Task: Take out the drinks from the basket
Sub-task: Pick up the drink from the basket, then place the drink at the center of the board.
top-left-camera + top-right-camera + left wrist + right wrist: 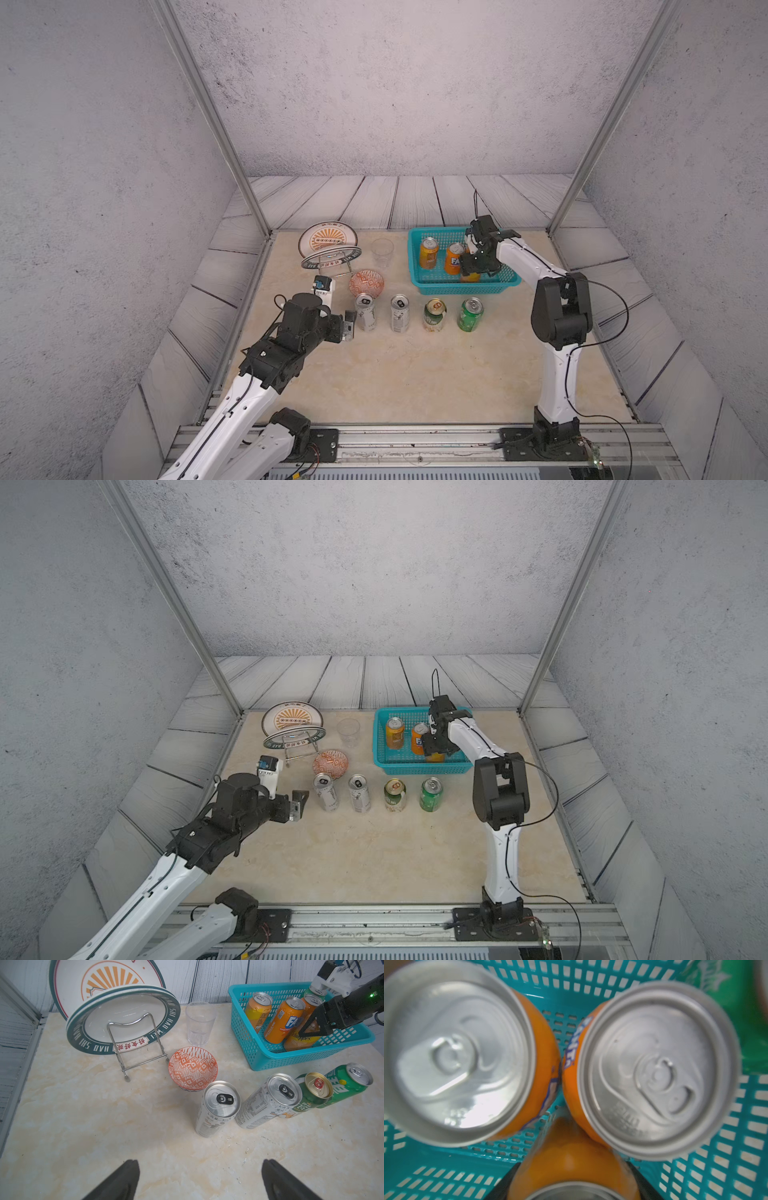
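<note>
In a top view my right tool point(471, 269) is down inside the basket point(457, 287), toward its near right corner. It sits over an orange can point(471, 277) that is mostly hidden beneath it. The Fanta can point(454, 258) stands just beside that one, and another orange can point(428, 252) is farther left. On the desk point(395, 374), in front of the basket, four drinks already stand in a row that ends at the green can point(470, 314). My left tool point(348, 324) hangs near the row's other end.

From the left wrist, the left tool's jaws stand wide over bare desk, holding nothing. Across the desk the right tool straddles the orange can, which reads Schweppes. I can't tell whether that can touches the Fanta can.

From the right wrist, the orange can fills the gap between the black fingers point(506, 1180), which press on both its flanks. I take it as gripped. Two silver tops crowd just ahead of it.

With neighbours that close, I'd lift straight up until the base clears the rim, and only then swing out. Dragging sideways could topple the Fanta can. I'd set the can down upright beside the green can.
</note>
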Controlling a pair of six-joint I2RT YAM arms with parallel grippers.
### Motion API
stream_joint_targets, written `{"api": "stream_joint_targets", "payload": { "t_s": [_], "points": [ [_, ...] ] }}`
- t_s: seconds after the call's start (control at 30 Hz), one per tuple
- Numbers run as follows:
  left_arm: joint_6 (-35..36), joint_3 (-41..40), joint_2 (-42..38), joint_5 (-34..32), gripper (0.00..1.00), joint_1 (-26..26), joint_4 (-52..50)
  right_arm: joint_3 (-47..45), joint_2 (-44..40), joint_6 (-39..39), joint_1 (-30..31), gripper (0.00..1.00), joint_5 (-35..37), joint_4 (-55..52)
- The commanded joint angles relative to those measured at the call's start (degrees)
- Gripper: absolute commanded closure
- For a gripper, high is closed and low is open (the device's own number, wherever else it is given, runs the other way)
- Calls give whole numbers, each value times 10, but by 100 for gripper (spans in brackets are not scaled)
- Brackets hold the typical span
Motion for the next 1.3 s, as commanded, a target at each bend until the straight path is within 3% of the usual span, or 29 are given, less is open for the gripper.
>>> {"api": "stream_joint_targets", "payload": {
  "t_s": [0.0, 0.8, 1.27],
  "points": [
    [-3, -5, -1, 5, 1, 4, 4, 15, 1, 2, -2, 35, 2, -12],
    [-2, -4, 0, 4, 1, 4, 4, 22, -179, -13, -3, 37, 22, -67],
    [-1, -3, 0, 8, 1, 4, 8, -97, -379, -20, -3, 37, 32, -68]
  ]
}}
